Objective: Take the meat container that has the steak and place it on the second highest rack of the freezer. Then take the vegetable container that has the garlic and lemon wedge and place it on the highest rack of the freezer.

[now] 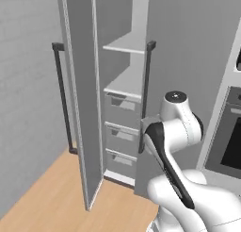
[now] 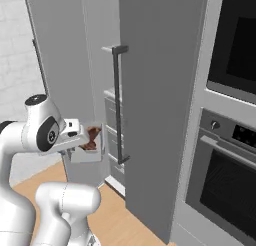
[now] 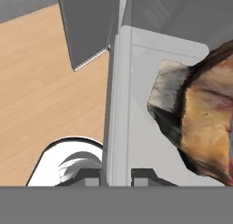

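My gripper (image 2: 81,136) is shut on the rim of the meat container (image 2: 86,152), a shallow clear-grey tray held at about drawer height in front of the open freezer (image 1: 123,85). The reddish-brown steak (image 2: 92,137) lies in the tray. In the hand view the container (image 3: 141,104) has its wall pinched between the fingertips (image 3: 143,175), with the steak (image 3: 200,118) to the right. The freezer has two white shelf boards, the upper (image 1: 128,45) above the lower (image 1: 126,84), and three grey drawers (image 1: 120,132) below them. The vegetable container, garlic and lemon wedge are out of view.
The left freezer door (image 1: 80,94) stands open with a black bar handle (image 1: 63,99). The right door (image 2: 160,115) juts out beside the tray, its handle (image 2: 117,105) close by. Ovens (image 2: 230,175) fill the wall on the right. The floor (image 1: 52,198) is wood.
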{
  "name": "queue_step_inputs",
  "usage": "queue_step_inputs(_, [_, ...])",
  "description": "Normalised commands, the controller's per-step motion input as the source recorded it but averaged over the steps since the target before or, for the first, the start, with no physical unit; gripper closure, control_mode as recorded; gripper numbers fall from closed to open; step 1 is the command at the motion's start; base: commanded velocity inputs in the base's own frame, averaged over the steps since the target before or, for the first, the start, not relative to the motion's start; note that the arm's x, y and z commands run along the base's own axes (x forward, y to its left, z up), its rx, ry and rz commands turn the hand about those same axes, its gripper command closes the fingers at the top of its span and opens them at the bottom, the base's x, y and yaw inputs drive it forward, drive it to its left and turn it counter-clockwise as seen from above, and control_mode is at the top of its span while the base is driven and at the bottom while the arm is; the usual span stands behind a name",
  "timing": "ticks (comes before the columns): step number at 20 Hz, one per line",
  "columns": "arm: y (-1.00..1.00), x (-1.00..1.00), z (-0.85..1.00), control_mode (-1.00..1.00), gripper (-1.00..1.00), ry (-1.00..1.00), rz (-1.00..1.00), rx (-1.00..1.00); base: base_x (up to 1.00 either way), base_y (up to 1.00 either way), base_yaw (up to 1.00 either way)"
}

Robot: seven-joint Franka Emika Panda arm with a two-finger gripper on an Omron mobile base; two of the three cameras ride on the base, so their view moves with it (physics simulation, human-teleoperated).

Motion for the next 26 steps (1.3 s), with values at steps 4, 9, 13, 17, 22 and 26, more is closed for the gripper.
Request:
queue_step_inputs(4, [0.0,0.0,0.0,1.0,1.0,0.0,0.0,0.0,0.1,0.74,-0.53])
queue_step_inputs(9, [0.0,0.0,0.0,1.0,1.0,0.0,0.0,0.0,0.2,0.48,-0.43])
queue_step_inputs(13, [0.0,0.0,0.0,1.0,1.0,0.0,0.0,0.0,0.19,0.6,-0.29])
queue_step_inputs(17, [0.0,0.0,0.0,1.0,1.0,0.0,0.0,0.0,0.02,0.97,-0.18])
queue_step_inputs(22, [0.0,0.0,0.0,1.0,1.0,0.0,0.0,0.0,0.44,0.49,-0.06])
queue_step_inputs(26, [0.0,0.0,0.0,1.0,1.0,0.0,0.0,0.0,0.31,-0.05,0.0])
